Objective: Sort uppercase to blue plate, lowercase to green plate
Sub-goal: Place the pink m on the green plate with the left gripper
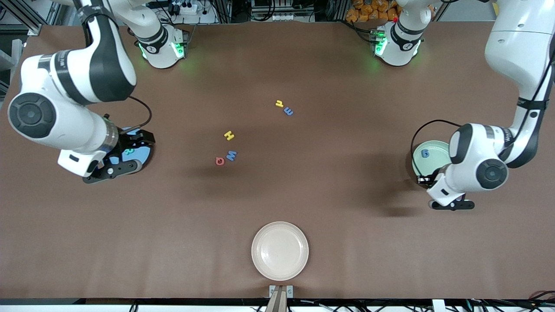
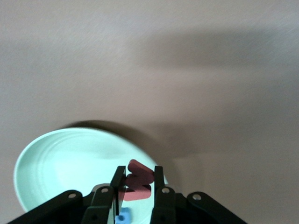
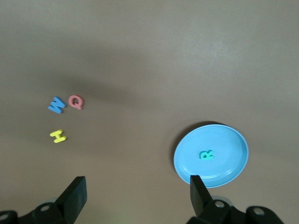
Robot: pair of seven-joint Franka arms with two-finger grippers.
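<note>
A cream plate (image 1: 280, 251) is sitting alone at the bench (image 1: 277, 199) edge nearest the front camera. The right gripper (image 3: 138, 193) is hanging wide apart over the blue plate (image 3: 211, 154), where the green R (image 3: 206, 154) is lying. Yellow H (image 1: 229, 135), blue W (image 1: 231, 155) and red Q (image 1: 220, 161) are lying mid-bench, with the yellow h/n shape (image 1: 279, 103) and blue m/e shape (image 1: 288, 111) farther back. The left gripper (image 2: 136, 183) is clamped on the red w (image 2: 138, 185) over the green plate (image 2: 56, 163), which is holding the blue g (image 1: 425, 153).
</note>
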